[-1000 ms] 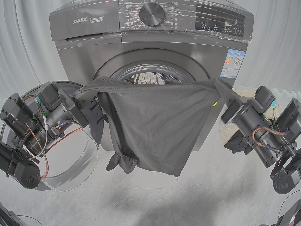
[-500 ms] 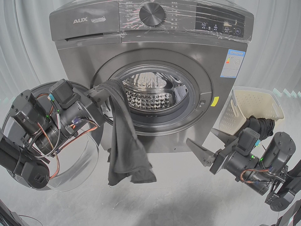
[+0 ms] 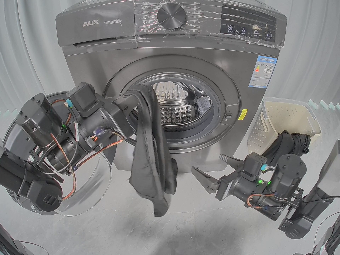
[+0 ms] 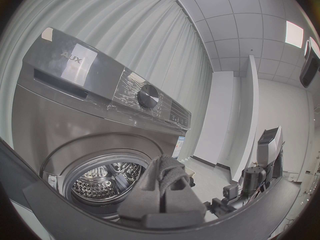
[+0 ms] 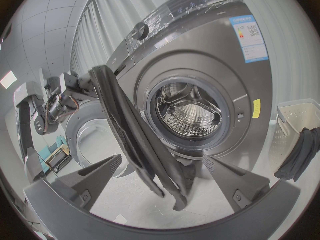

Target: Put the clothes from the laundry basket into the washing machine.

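Head view: left gripper clamped on dark garment, at 9 o'clock of washing machine drum opening. Cloth hangs toward 6 o'clock. Right gripper agape, holding nothing, at 5 o'clock below opening. Laundry basket at 4 o'clock, second dark garment over its rim.

Left wrist view: fingers pinch cloth fold, drum beyond.

Right wrist view: hanging garment seen between spread fingers.

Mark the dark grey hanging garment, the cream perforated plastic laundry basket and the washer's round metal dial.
dark grey garment (image 3: 150, 153), head view, middle of its hanging folds.
cream perforated plastic laundry basket (image 3: 285, 118), head view, inner wall.
round metal dial (image 3: 171, 15), head view, centre of its face.
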Tool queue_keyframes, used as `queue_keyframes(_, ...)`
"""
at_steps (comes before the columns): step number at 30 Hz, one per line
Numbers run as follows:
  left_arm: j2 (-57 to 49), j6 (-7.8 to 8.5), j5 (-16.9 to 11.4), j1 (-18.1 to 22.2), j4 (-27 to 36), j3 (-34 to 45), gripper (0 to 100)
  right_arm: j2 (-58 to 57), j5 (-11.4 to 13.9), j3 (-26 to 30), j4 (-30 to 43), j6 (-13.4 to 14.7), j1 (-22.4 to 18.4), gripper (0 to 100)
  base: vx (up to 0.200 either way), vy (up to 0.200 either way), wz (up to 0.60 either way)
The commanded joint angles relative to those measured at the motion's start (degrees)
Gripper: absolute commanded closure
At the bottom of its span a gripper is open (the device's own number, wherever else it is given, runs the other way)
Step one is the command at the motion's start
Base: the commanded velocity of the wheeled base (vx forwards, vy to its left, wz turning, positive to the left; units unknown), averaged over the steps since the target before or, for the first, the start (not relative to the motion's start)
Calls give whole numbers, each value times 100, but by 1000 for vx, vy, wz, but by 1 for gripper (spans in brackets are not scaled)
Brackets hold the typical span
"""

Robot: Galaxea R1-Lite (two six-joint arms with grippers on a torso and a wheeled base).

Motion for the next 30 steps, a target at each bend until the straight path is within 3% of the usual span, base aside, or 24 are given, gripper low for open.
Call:
queue_keyframes(1,-27,25,77,-138,124,-61,100,798,88,-392,-87,-1,29,0,0,0,0)
queue_keyframes(9,-27,51,95,-270,344,-184,100,1150,457,-867,-78,-1,55,0,0,0,0)
queue_keyframes(21,-36,60,95,-455,519,-351,100,1932,545,-1781,-60,-54,46,0,0,0,0)
queue_keyframes(30,-98,69,95,-507,546,-360,100,2829,616,-2765,-51,-116,2,0,0,0,0)
